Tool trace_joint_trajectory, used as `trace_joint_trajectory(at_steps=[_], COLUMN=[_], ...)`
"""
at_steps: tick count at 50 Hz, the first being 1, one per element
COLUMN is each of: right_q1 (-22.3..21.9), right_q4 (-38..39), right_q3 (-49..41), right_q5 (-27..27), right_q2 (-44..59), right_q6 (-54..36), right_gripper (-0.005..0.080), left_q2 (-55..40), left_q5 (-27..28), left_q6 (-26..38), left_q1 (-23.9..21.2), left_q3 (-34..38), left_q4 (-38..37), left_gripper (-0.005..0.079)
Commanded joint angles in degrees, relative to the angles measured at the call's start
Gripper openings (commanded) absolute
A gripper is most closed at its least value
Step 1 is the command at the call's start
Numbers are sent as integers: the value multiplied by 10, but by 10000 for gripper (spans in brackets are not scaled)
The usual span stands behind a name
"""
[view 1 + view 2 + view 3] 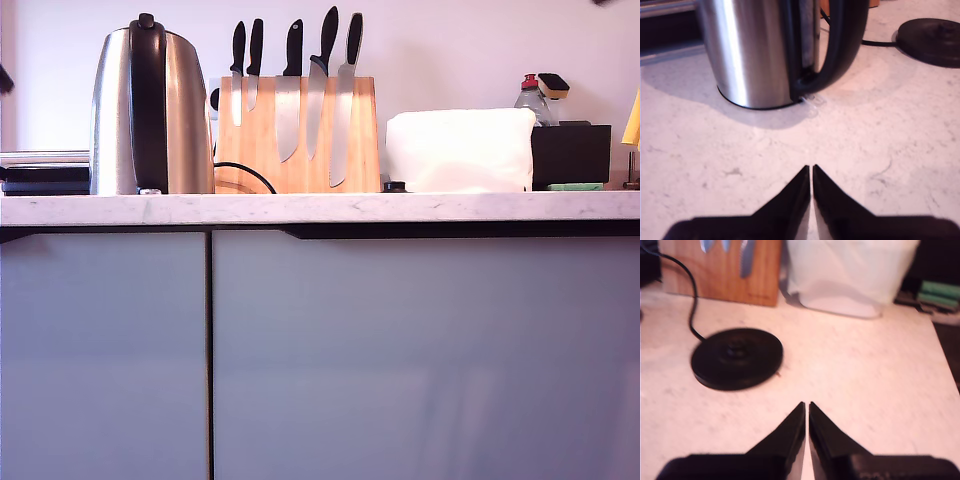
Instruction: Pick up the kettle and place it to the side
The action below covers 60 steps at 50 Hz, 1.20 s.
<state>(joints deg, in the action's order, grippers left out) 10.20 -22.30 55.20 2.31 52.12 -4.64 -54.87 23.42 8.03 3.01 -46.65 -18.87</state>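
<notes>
**Steel kettle off its base: take it by the handle**

The kettle [150, 110] stands upright on the counter [400, 208] at the exterior view's left, just beside the wooden knife block [298, 135] and taller than it. In the first wrist view its round foot sits flat on the marbled stone, with the black power base [932, 41] a little apart and bare. The second wrist view shows that same base [736, 358] with its cord [687, 295] trailing back toward the block, and a white folded cloth or bag [850, 275] beyond.

My first hand [811, 172] is low over the counter facing the kettle's handle [840, 45], its two black fingers pressed almost together and holding nothing. My second hand [806, 409] is likewise nearly closed and empty, facing the base.

By my judgement the brushed steel body is rigid but smooth and tapered, so a pinch on the wall would likely slip upward. The broad black handle is the sound place to grip: it is stiff, matte and leaves a gap behind it for a finger. If water is inside, which I cannot tell, the weight would hang off to one side and tip the kettle, so a grip high on the handle seems wisest.
</notes>
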Motion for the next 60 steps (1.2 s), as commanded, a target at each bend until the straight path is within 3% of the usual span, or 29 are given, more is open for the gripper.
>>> trace_joint_trajectory(at_steps=[1,16,35,52,60], right_q1=[-20,-76,-76,-60,-39], right_q4=[14,68,155,177,183], right_q3=[-37,-177,-318,-397,-455], right_q5=[2,5,73,35,34], right_q2=[-17,-136,-296,-400,-434], right_q6=[4,41,43,29,31], right_gripper=[-11,-11,-11,-11,-11], left_q2=[8,67,178,269,298], left_q5=[-2,1,-4,-71,-74], left_q6=[-3,-6,-56,-59,-54], left_q1=[-2,-2,-21,-67,-76], left_q3=[24,109,240,273,278], left_q4=[19,98,188,204,201], left_gripper=[-18,-18,-18,-18,-18])
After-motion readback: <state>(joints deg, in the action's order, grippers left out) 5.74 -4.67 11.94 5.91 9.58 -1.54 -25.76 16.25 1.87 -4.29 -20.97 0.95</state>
